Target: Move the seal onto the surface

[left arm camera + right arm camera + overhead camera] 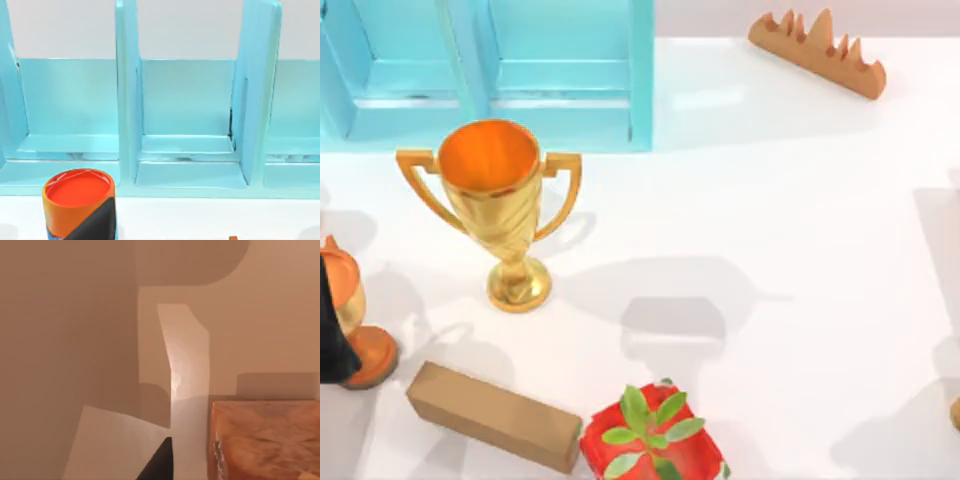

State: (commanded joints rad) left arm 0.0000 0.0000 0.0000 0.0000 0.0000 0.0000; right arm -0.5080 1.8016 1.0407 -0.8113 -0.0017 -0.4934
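The seal (956, 412) stands at the right edge of the top view, cut off by the picture's border, so only a small orange-tan piece of it is seen there. It rests on the surface (800, 200), the white tabletop, well apart from the other things. In the right wrist view its marbled orange-tan body (265, 440) is close to the camera, and beside it is a dark wedge (159, 462). I cannot tell if this wedge belongs to the right gripper, nor if that gripper is open or closed.

A black part of the left arm (330, 340) is at the left edge of the table, in front of an orange object (370, 355). I cannot tell the state of the left gripper either.

The left wrist view looks at the light blue cabinet (190, 100), and an orange cylinder with a red top (77, 200) stands in front of it.

On the table are also a gold trophy (505, 210), a tan cardboard block (490, 415), a red pot with green leaves (650, 440) and a jagged wooden piece (820, 52).
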